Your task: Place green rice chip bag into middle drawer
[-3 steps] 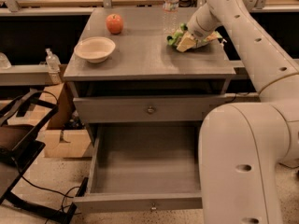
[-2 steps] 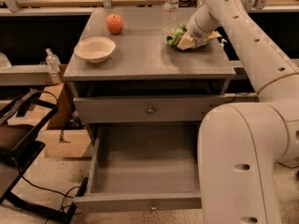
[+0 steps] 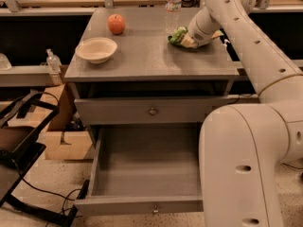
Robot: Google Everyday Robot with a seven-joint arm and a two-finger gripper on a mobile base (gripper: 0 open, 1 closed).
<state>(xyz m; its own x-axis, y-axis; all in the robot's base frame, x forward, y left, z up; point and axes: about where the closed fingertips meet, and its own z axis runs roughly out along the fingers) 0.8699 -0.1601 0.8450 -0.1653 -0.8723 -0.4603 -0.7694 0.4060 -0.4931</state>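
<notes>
a grey cabinet seen from the front and above, with a white robot arm (image 3: pixel 246 46) reaching in from the right. the gripper (image 3: pixel 189 38) is down on the counter (image 3: pixel 151 63) near its back right corner, touching the green rice chip bag (image 3: pixel 177 35), which lies crumpled on the counter and shows to the left of the gripper's tip. whether the gripper is closed on the bag cannot be told. a clear water bottle (image 3: pixel 173 4) stands just behind the bag. a red apple (image 3: pixel 116 23) sits at the back left, and a cream bowl (image 3: pixel 96 49) sits nearer the front left. below the counter the upper drawer (image 3: pixel 142 110) is shut, and the middle drawer (image 3: pixel 137 205) is pulled out wide, well apart from the bag
</notes>
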